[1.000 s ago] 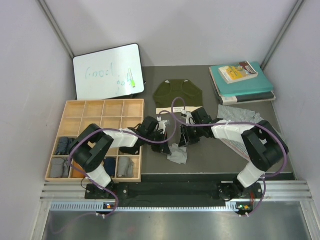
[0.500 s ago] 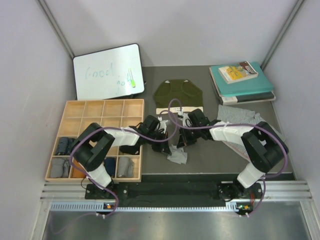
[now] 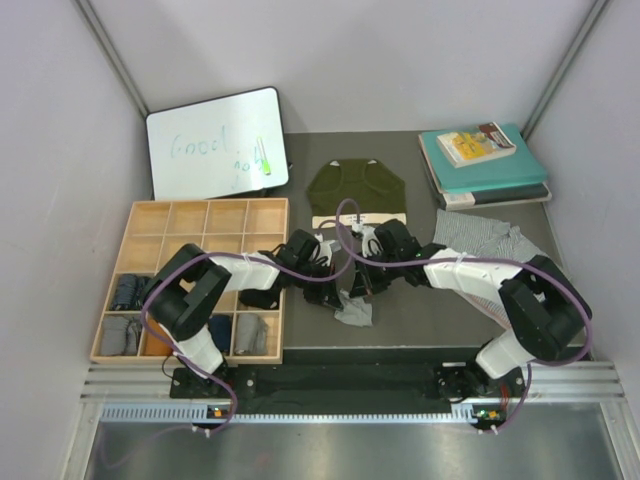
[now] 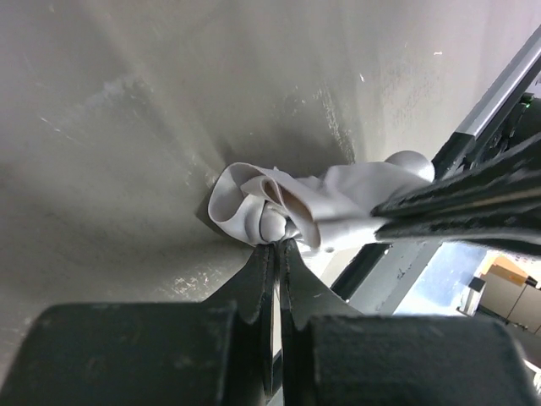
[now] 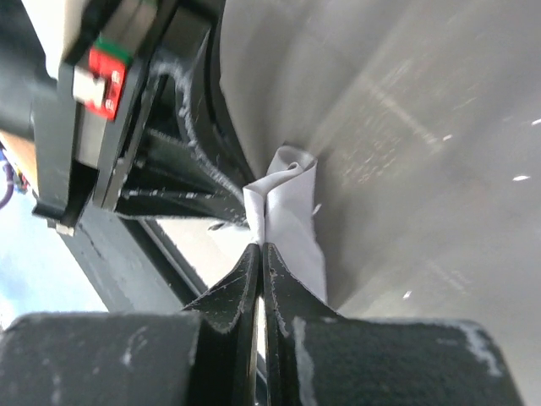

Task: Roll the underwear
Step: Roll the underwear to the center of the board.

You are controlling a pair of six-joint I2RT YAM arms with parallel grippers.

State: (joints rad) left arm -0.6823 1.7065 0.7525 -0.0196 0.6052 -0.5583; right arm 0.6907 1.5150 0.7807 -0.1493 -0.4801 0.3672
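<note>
The plain light grey underwear [image 3: 354,308] lies bunched on the dark mat between my two grippers. My left gripper [image 3: 332,283] is shut on its folded left end [image 4: 262,211]. My right gripper [image 3: 362,283] is shut on its other edge [image 5: 283,199], close against the left one. The olive green underwear with cream waistband [image 3: 357,190] lies flat behind them. The grey-and-white patterned underwear [image 3: 480,232] lies at the right, partly under my right arm.
A wooden compartment tray [image 3: 160,232] at the left holds several rolled garments in its near cells. A whiteboard [image 3: 215,142] leans at the back left. Teal books [image 3: 485,165] are stacked at the back right. The mat's front edge runs just below the grey garment.
The right gripper has moved closer to the left one over the grey underwear, and its cloth has bunched up tighter between them.
</note>
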